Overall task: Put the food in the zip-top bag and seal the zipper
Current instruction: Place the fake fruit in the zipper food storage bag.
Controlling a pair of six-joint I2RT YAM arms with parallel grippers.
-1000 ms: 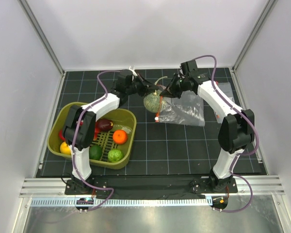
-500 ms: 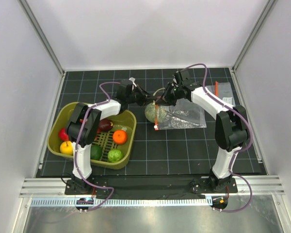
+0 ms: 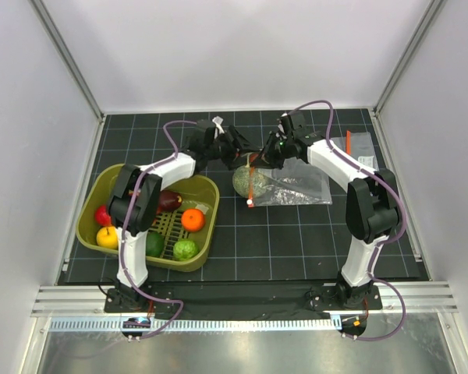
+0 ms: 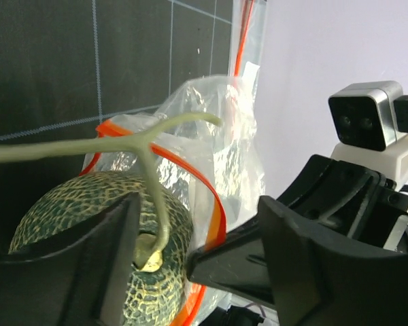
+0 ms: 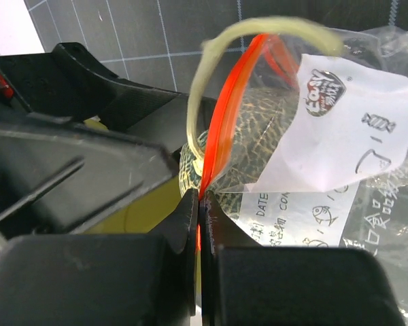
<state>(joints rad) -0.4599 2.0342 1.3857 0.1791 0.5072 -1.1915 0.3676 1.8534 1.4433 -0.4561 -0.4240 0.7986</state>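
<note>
The pale-green netted melon (image 3: 246,181) lies on the dark gridded mat (image 3: 296,234) at the mouth of the clear bag (image 3: 296,185), just to the right of the olive basket (image 3: 213,222). The orange-red zipper (image 5: 226,122) is looped around the melon's upper part, so the fruit is partly inside the mouth; how far cannot be told.

The right gripper (image 3: 261,158) is closed tight on that strip, which is pinched between its pressed-together fingers and held up over the melon. The left gripper (image 3: 240,152) is placed just above the melon with its fingers well apart. Nothing is gripped by it, and the melon's long pale stem (image 4: 149,156) rises through the gap.

A white printed label (image 5: 340,115) is seen on the bag.

In the basket lie an orange (image 3: 192,220), a dark red-purple piece (image 3: 168,201), a red piece (image 3: 101,214), a yellow piece (image 3: 106,237) and two green pieces (image 3: 186,249). A second clear bag (image 3: 360,149) lies flat at the far right, apart from the first.
</note>
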